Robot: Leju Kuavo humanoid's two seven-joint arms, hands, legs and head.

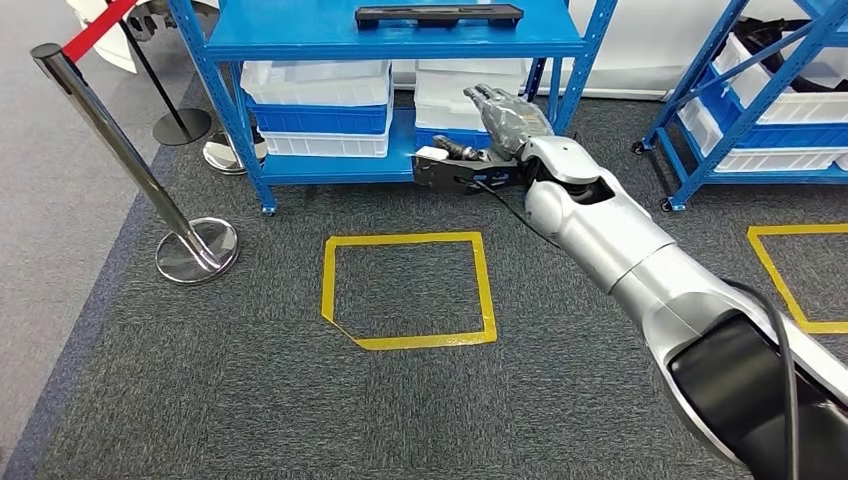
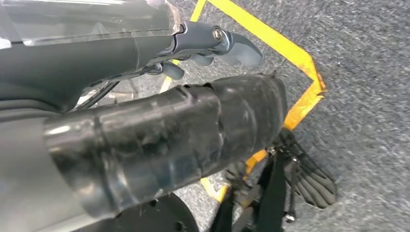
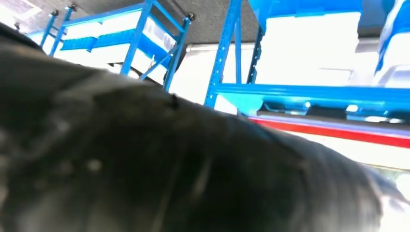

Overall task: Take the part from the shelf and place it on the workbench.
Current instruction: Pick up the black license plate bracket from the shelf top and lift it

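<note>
The part, a long flat black piece, lies on the upper board of the blue shelf at the top of the head view. My right arm reaches forward toward that shelf. My right hand is below the part and a little to its right, in front of the lower level, fingers stretched out and holding nothing. In the left wrist view my left hand hangs over the carpet beside yellow floor tape, with nothing in it. A dark blur covers most of the right wrist view, with blue shelf frames behind it.
White and blue bins fill the shelf's lower level. A yellow taped square marks the grey carpet before the shelf. A chrome stanchion with a red belt stands at the left. A second blue shelf stands at the right.
</note>
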